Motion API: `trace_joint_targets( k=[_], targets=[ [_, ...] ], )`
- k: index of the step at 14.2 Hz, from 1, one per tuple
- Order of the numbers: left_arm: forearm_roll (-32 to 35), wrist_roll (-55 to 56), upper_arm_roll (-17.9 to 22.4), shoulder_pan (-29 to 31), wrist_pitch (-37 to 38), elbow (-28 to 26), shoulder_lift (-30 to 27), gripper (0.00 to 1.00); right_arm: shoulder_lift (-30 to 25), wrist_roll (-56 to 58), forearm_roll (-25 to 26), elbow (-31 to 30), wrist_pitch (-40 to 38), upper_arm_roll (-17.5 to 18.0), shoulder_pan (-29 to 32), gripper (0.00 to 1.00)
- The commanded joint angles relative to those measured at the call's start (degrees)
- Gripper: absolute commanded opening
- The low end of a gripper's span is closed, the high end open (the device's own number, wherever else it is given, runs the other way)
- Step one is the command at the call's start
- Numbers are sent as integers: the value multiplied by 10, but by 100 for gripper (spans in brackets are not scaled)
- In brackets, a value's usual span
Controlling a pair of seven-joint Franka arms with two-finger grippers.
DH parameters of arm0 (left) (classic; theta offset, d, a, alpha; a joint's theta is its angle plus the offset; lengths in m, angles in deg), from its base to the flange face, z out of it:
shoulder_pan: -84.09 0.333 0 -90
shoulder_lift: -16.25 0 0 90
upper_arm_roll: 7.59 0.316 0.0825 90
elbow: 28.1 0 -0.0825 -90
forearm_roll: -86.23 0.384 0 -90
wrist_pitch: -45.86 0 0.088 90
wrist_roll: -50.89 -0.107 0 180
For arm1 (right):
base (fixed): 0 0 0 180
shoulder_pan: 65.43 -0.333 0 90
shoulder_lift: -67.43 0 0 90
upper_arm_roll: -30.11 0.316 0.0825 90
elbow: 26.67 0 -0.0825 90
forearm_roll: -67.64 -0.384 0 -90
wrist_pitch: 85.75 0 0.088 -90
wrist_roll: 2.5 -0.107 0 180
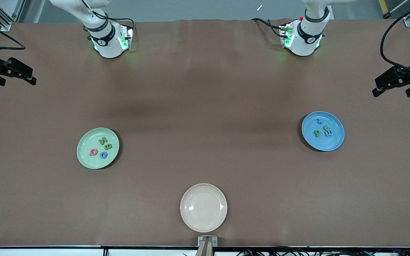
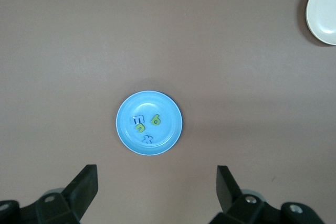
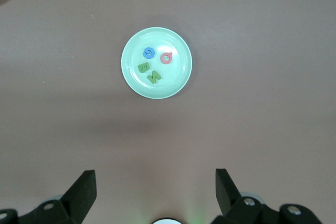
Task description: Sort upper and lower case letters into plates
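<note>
- A brown table (image 1: 205, 89) is seen, and a wide stretch of bare surface is left between the two arm bases and the three plates.
- The green plate (image 1: 98, 148) is placed toward the right arm's end of the table, and the blue plate (image 1: 322, 131) toward the left arm's end; they are set well apart, the green one slightly nearer to the front camera.
- A cream plate (image 1: 203, 207) is set between them, close to the table edge nearest the front camera, with nothing seen in it.
- The left gripper (image 1: 399, 85) is held up at the edge of the table at the left arm's end, with its jaws spread wide and nothing between them; the arm waits.
- The right gripper (image 1: 12, 73) is held up at the edge at the right arm's end, likewise spread wide and holding nothing; this arm waits too.
- In the left wrist view, the blue plate is shown from above with four letters: a pale blue one, two yellow-green ones and a dark blue one.
- In the right wrist view, a blue, a pink and two green letters are shown in the green plate, clustered near its middle.
- Both task plates are round and shallow; the speckles on the blue one cannot be made out.
</note>
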Motion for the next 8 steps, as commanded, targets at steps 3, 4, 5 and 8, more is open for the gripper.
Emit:
trace_joint_targets(
  k=[3, 4, 5, 8],
  targets=[
    [4, -13, -1, 1, -6, 9, 2, 99, -15, 4, 2, -15, 3, 0, -1, 100],
    [7, -14, -2, -1, -6, 9, 1, 99, -15, 5, 2, -15, 5, 0, -1, 100],
    [8, -14, -6, -2, -6, 9, 1, 100, -15, 5, 2, -15, 5, 0, -1, 100],
    [9, -14, -11, 0, -6, 9, 1, 100, -16, 6, 5, -15, 7, 1, -1, 100]
  ],
)
